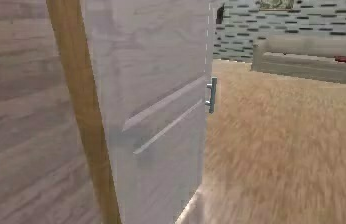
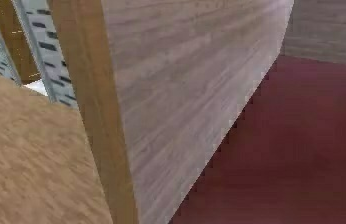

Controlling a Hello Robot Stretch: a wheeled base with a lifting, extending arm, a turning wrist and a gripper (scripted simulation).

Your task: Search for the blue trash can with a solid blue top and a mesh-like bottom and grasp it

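The step in hand is the search: the robot is close against a doorway, and where the blue trash can stands cannot be told from here. In the forward view a tan wooden door post (image 1: 81, 120) rises in the near left, with a pale grey panelled door (image 1: 156, 90) swung beside it and a small metal door handle (image 1: 212, 96) at its edge. Past the door a tan wood-grain floor (image 1: 281, 150) runs out to a light grey upholstered sofa (image 1: 306, 55) set against a grey tiled wall (image 1: 243, 28); a small dark red object (image 1: 343, 60) lies on the sofa's far end. In the arm side view a brown wood-plank wall (image 2: 201, 90) fills the middle, with a dark red floor (image 2: 281, 160) beyond it.

The next move, as I judge it, calls for clearing the door's edge and driving on into the sofa room, then turning to scan its corners.

The state of the tool cannot be told. No brand, label or writing can be read.
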